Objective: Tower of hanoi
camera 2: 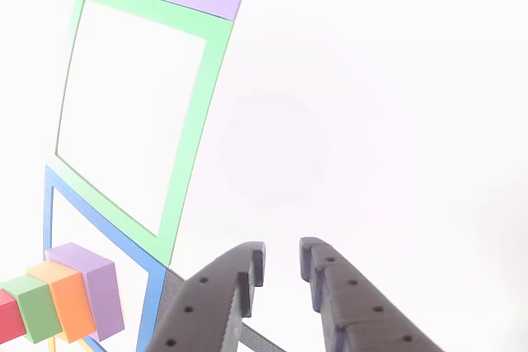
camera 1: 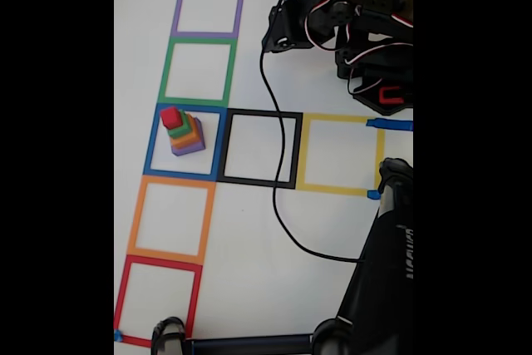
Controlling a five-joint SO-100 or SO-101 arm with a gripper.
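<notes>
My gripper (camera 2: 281,255) sits with its jaws slightly parted, a narrow gap between the tips, nothing held and nothing touched; bare white table (camera 2: 371,121) lies under it. In the other view the cube stack lies down-left of it, well apart: purple (camera 2: 91,286), orange (camera 2: 62,298), green (camera 2: 33,309), red (camera 2: 7,319) on top. In the fixed view the stack (camera 1: 184,132) stands inside the blue square (camera 1: 150,140). A dark stand (camera 1: 386,263) carries lettering I cannot read.
</notes>
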